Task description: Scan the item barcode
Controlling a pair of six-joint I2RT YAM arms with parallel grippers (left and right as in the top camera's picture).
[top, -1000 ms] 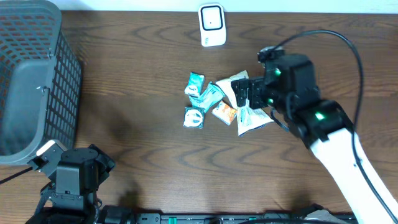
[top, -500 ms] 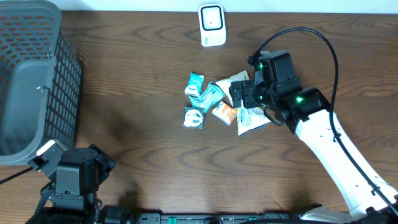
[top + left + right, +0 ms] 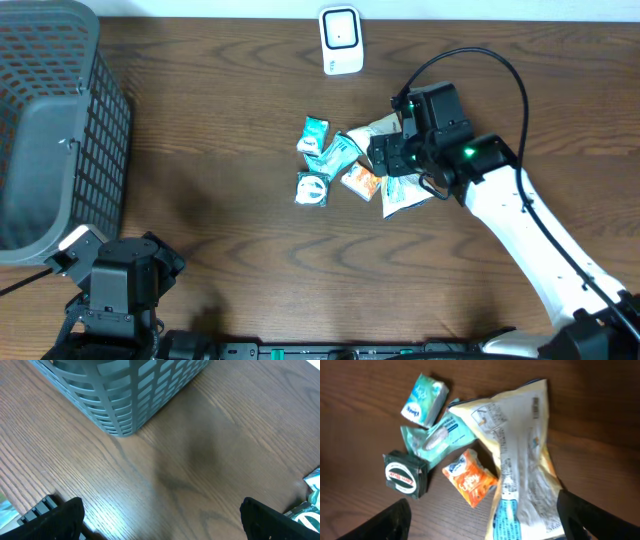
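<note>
Right fingers apart, left fingers apart; neither holds anything.
Your right pair hangs over the white pouch, orange packet at its 9 o'clock.

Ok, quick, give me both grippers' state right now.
Left gripper: open, holding nothing.
Right gripper: open, over the white pouch, not gripping it.

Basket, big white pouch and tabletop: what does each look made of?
Basket: moulded plastic, matte grey, judging by the even slotted walls and rounded corner. Big white pouch: probably thin plastic film, lightly glossy, with creases and printed text. Tabletop: dark wood grain with a soft sheen; whether it is solid wood, veneer or laminate cannot be told.
</note>
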